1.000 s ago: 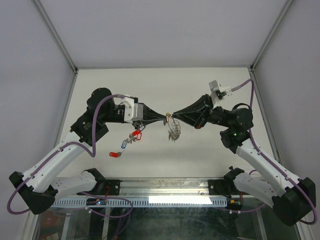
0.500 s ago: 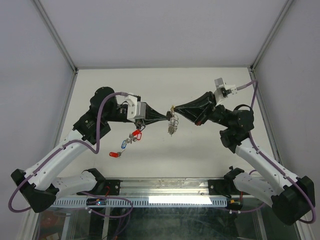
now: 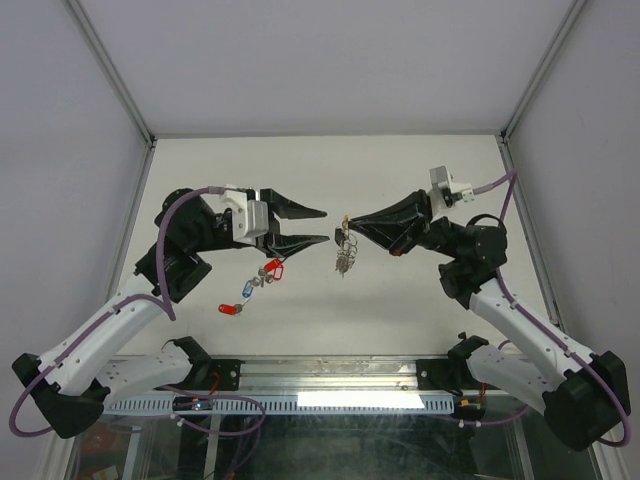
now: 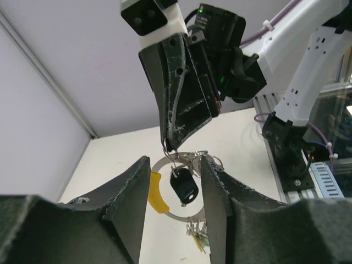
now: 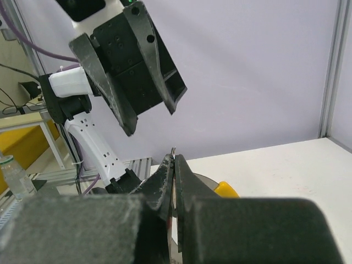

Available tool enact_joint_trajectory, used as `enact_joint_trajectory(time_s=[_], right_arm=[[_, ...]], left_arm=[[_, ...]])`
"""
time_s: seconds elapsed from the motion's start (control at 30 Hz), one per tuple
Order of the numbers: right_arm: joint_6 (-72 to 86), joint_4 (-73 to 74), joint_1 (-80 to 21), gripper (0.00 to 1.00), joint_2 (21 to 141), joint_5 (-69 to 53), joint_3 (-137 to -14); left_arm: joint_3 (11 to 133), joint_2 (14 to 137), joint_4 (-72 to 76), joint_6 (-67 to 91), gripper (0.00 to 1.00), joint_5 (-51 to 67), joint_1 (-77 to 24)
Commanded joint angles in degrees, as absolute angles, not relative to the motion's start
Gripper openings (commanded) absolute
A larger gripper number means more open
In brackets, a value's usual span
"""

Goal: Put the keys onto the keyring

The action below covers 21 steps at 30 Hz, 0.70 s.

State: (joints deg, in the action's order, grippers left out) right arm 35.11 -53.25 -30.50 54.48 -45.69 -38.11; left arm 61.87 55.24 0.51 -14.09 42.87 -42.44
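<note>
While the table [image 3: 400, 300] bears loose keys [image 3: 262, 275], the left gripper [image 3: 325, 225] has just opened and drawn back, so the right gripper [image 3: 347, 219] alone pinches the keyring [image 3: 346, 238] in the air, some keys hanging; more threading remains.

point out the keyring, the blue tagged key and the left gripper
keyring [image 4: 176, 216], left wrist view, lower arc of the wire ring
blue tagged key [image 3: 247, 290], top view, its blue tag
left gripper [image 3: 326, 226], top view, midway between its open fingertips

Overhead and opposed wrist close-ups, keyring [image 3: 346, 240] shared
</note>
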Motion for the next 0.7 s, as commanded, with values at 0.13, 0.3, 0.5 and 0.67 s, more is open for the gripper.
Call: enact_joint_trajectory(time_s=[0.13, 0.3, 0.5, 0.67], right_arm=[[33.0, -65.2, -30.4, 0.00, 53.2, -46.7, -37.7], [32.7, -66.2, -30.4, 0.00, 53.3, -47.1, -37.9], [32.5, -66.4, -30.4, 0.00, 53.4, -47.1, -37.9], [32.4, -66.5, -30.4, 0.00, 53.5, -47.0, -37.9]], left_arm=[[58.5, 57.1, 16.1, -2.9, 0.44, 44.2, -43.1], [57.1, 58.6, 20.0, -0.7, 0.41, 43.4, -43.7], [57.0, 59.6, 21.6, 0.1, 0.30, 43.5, -44.5], [56.9, 60.0, 22.2, 0.4, 0.27, 43.4, -45.0]])
